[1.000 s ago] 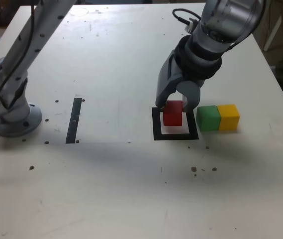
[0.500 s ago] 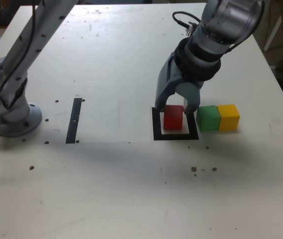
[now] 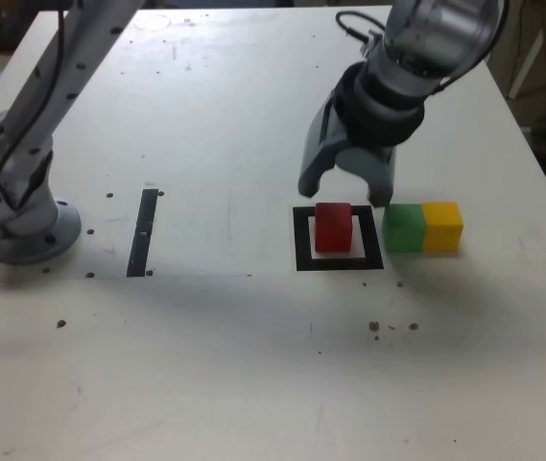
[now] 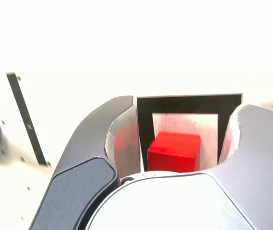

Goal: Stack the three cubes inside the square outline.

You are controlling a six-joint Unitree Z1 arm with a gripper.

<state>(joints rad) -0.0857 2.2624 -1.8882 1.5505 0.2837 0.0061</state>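
**Red cube sits in the square, gripper spread above it**

In the exterior view, the gripper (image 3: 344, 189) hangs just above and behind the red cube (image 3: 333, 228), its two grey fingers (image 3: 312, 169) spread wide and gripping nothing. The red cube rests on the white centre of the square outline (image 3: 339, 260), clear of both fingertips. Just beside the outline, on the exterior view's right, the green cube (image 3: 404, 228) and the yellow cube (image 3: 442, 225) stand touching each other on the table (image 3: 253, 365). A thin black strip (image 3: 143, 231) lies well apart on the exterior view's left, near the arm's base (image 3: 18, 226).

In the wrist view, the fingers (image 4: 95, 153) frame the red cube (image 4: 173, 152) with a gap on each side, so the jaws stand wider than the cube and touch it nowhere. The cube lies inside the black frame (image 4: 189, 103), on its white centre. The black strip (image 4: 26, 117) shows at the side. The green and yellow cubes are out of this view.
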